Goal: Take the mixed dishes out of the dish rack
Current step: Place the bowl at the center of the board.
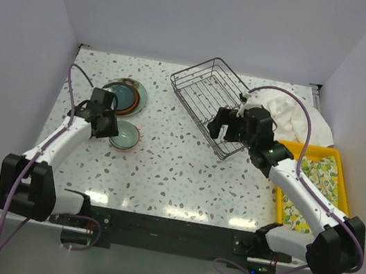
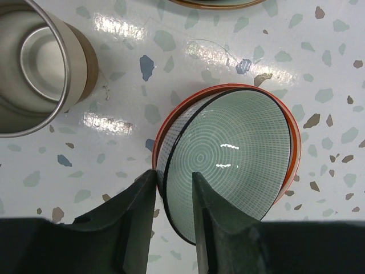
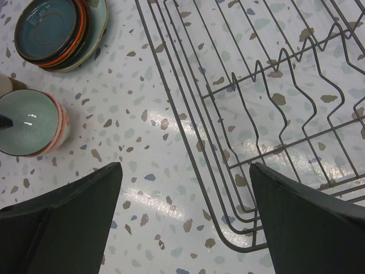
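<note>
Starting at the left, we see the left gripper (image 2: 174, 178) with its fingers parted a little, straddling the near rim of the green bowl (image 2: 234, 154): one finger outside, one inside and clear of the rim. That bowl sits askew inside a red-rimmed bowl (image 2: 292, 171) on the table (image 1: 177, 171), a cup (image 2: 40, 68) beside it and stacked plates (image 1: 125, 97) just behind. Further right, the right gripper (image 3: 185, 171) hangs spread wide over the rack's (image 1: 207, 99) near corner.

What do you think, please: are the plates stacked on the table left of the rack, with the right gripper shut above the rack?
Not quite: the right gripper is open, fingers wide apart, as the right wrist view shows. The plates are stacked on the table left of the rack, as you say.
</note>
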`<state>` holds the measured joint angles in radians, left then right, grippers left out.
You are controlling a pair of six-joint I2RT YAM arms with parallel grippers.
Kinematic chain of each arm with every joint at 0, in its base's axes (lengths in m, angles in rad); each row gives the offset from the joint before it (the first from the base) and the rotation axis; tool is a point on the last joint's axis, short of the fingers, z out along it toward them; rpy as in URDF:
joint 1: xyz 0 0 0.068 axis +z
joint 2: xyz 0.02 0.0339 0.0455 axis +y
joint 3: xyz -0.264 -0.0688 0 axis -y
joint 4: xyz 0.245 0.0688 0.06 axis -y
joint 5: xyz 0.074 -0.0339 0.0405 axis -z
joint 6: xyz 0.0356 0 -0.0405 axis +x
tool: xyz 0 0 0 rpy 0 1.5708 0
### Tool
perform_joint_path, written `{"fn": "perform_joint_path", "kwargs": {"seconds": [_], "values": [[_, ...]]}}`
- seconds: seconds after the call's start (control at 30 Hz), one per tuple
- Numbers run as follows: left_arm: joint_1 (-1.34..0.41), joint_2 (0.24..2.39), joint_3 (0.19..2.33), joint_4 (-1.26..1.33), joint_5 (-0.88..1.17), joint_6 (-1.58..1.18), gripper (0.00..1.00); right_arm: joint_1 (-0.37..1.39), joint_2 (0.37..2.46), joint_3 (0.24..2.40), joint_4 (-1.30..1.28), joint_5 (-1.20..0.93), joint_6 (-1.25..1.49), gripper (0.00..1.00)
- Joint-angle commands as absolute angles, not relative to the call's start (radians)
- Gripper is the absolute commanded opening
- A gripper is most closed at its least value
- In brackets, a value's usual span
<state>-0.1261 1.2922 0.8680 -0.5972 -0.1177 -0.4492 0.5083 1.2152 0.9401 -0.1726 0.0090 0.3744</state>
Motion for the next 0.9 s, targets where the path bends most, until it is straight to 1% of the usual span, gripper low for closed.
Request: {"fn": "perform_joint_path", "kwargs": {"seconds": [0.0,0.1,0.2,0.33,0.4,0.43,0.57,0.67,0.73,0.77,0.8,0.87], "values": [[-0.123,1.232,0.899,-0.609,-0.15,-0.428,0.37,0.502,1.212,0.963,-0.163,0.003,0.377,0.98],[-0.121,1.226,0.888,-0.611,-0.146,-0.429,0.36,0.502,1.216,0.965,-0.163,0.002,0.374,0.98],[-0.121,1.221,0.87,-0.604,-0.144,-0.436,0.32,0.502,1.218,0.969,-0.161,-0.018,0.377,0.97],[-0.121,1.216,0.847,-0.586,-0.144,-0.445,0.19,0.502,1.215,0.963,-0.161,-0.011,0.377,0.97],[-0.121,1.218,0.839,-0.577,-0.144,-0.446,0.17,0.502,1.212,0.963,-0.163,-0.008,0.374,0.97],[-0.121,1.221,0.836,-0.571,-0.144,-0.448,0.14,0.5,1.212,0.963,-0.164,-0.006,0.373,0.97],[-0.12,1.229,0.819,-0.554,-0.143,-0.453,0.1,0.502,1.212,0.962,-0.167,-0.005,0.371,0.97],[-0.118,1.233,0.801,-0.546,-0.143,-0.456,0.1,0.502,1.209,0.959,-0.167,-0.003,0.371,0.97],[-0.118,1.229,0.801,-0.548,-0.141,-0.459,0.11,0.502,1.206,0.959,-0.167,-0.003,0.37,0.97],[-0.118,1.224,0.802,-0.549,-0.141,-0.46,0.13,0.502,1.206,0.957,-0.167,-0.003,0.37,0.97],[-0.118,1.22,0.802,-0.549,-0.143,-0.462,0.19,0.5,1.204,0.959,-0.169,-0.003,0.368,0.97],[-0.12,1.198,0.81,-0.557,-0.147,-0.462,0.24,0.502,1.201,0.962,-0.17,-0.003,0.362,0.97]]}}
